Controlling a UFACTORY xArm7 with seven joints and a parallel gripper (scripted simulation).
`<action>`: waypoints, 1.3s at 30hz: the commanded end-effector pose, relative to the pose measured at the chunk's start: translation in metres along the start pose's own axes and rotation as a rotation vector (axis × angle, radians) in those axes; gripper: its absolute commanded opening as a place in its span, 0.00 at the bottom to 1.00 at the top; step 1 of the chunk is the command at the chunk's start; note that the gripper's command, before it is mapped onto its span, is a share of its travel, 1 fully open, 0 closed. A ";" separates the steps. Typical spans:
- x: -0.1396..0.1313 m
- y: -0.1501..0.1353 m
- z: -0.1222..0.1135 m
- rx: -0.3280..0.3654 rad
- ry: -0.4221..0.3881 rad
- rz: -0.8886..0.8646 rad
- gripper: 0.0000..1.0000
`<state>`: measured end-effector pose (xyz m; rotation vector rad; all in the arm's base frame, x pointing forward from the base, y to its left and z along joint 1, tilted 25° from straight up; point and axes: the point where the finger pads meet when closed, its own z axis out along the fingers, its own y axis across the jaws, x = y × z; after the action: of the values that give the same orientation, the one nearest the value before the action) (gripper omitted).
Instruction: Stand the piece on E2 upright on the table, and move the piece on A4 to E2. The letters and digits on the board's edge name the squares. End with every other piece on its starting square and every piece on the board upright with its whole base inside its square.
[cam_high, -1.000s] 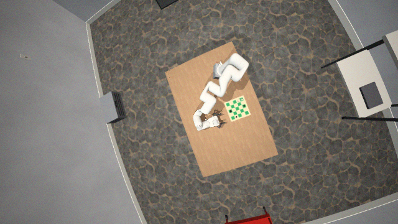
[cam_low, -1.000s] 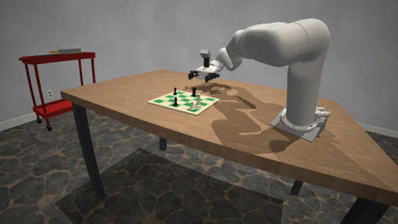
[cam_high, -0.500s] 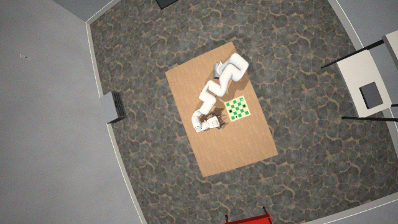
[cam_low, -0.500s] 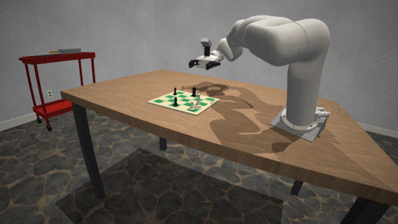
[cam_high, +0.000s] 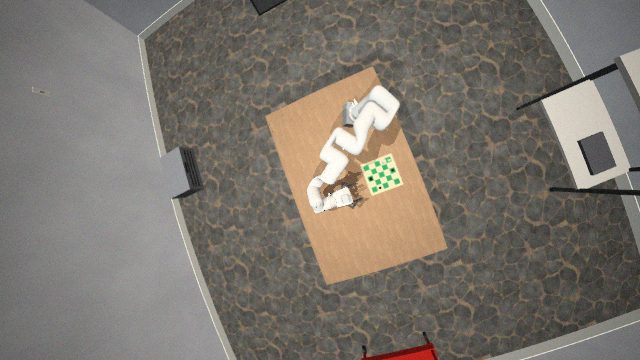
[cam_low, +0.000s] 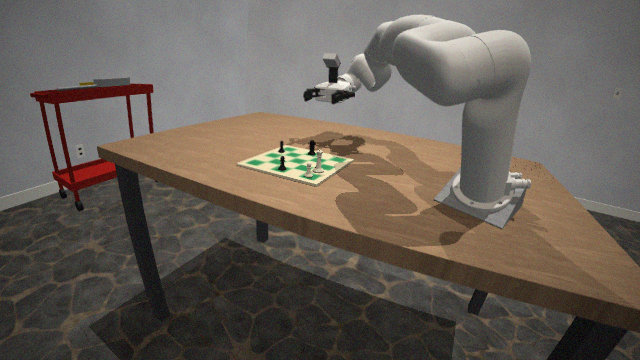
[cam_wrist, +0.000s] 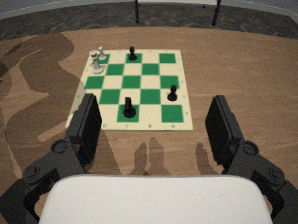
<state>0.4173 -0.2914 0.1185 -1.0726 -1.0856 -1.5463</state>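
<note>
A small green and cream chessboard (cam_wrist: 137, 90) lies on the wooden table; it also shows in the overhead view (cam_high: 382, 174) and the side view (cam_low: 295, 164). Three black pieces stand on it (cam_wrist: 128, 107) (cam_wrist: 172, 92) (cam_wrist: 132, 52). Two white pieces (cam_wrist: 99, 62) sit close together at its far left corner; the taller one (cam_low: 319, 161) stands upright, and the pose of the smaller one (cam_low: 309, 170) is unclear. The edge letters are too small to read. My gripper (cam_wrist: 154, 107) (cam_low: 325, 95) is open and empty, high above the table beside the board.
The arm's base (cam_low: 482, 197) is bolted at the table's right end. A red cart (cam_low: 92, 135) stands on the floor at the left. A white desk (cam_high: 585, 132) and a grey cabinet (cam_high: 182, 172) stand away from the table.
</note>
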 end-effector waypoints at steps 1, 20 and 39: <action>0.010 0.014 0.009 0.006 -0.047 -0.018 1.00; 0.046 0.057 0.075 0.056 -0.293 -0.108 1.00; 0.068 0.053 0.141 0.147 -0.553 -0.228 1.00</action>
<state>0.4777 -0.2005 0.2103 -1.2748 -1.5853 -1.3774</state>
